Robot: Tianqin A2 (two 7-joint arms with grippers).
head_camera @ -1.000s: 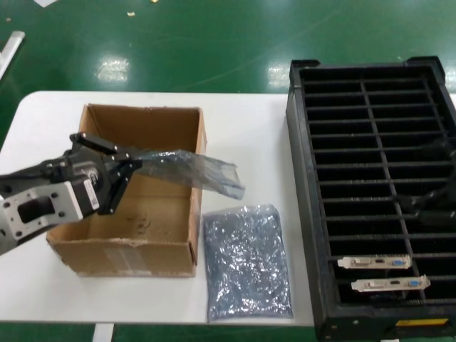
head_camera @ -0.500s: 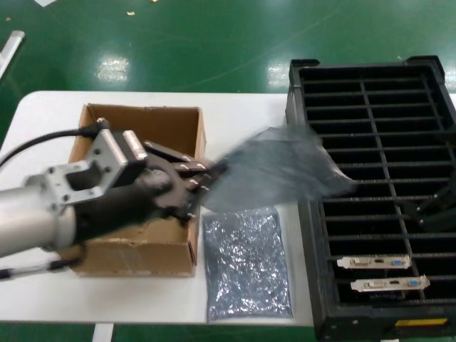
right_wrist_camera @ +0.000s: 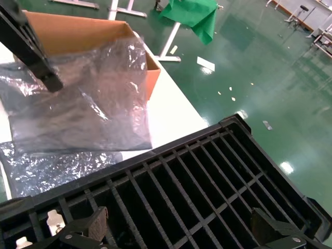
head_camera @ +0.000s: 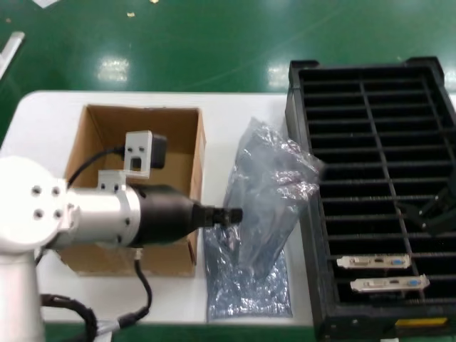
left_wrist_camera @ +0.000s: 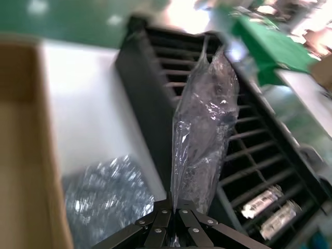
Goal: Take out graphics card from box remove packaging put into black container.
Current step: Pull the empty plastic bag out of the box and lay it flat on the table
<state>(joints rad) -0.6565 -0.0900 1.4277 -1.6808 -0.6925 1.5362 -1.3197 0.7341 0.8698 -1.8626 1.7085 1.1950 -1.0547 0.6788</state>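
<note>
A white table [head_camera: 242, 107] stands on a green floor. Within the last second the left gripper [head_camera: 231, 215] has swung the dark bag [head_camera: 267, 192] out of the cardboard box [head_camera: 182, 117] and now pinches its edge, the bag hanging between the box and the black crate [head_camera: 303, 214]. The bag looks empty, with no card inside. A silvery bag [head_camera: 246, 285] lies beneath. The box looks empty; two cards [head_camera: 374, 262] sit in near slots. The right gripper [right_wrist_camera: 176, 236] hovers spread over the crate.
</note>
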